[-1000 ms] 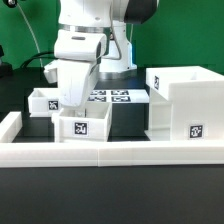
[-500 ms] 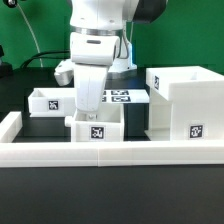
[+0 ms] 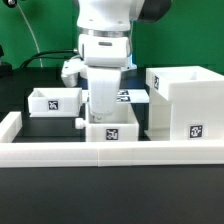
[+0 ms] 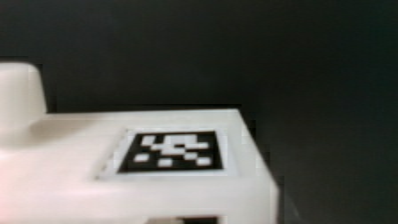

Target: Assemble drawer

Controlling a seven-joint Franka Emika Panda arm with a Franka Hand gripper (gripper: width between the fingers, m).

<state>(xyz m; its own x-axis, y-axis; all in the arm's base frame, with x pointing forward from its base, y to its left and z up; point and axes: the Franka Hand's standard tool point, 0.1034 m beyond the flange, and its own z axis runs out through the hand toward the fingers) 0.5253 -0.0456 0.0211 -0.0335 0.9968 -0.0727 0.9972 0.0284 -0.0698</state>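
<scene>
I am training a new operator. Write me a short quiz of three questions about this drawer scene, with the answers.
1. True or false: the large housing stands on the exterior view's right of the gripper.
2. In the exterior view, on which side of the gripper is the second tray? A) left B) right C) directly below it
3. Fill in: the tray below the gripper carries one black-and-white square ___ on its front wall.
Key: 1 true; 2 A; 3 tag.

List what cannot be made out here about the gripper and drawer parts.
Gripper: exterior view, fingertips hidden behind the near tray's wall; open or shut unclear.
Housing: exterior view, cut off at that view's right edge.
Marker board: exterior view, mostly hidden by the arm.
</scene>
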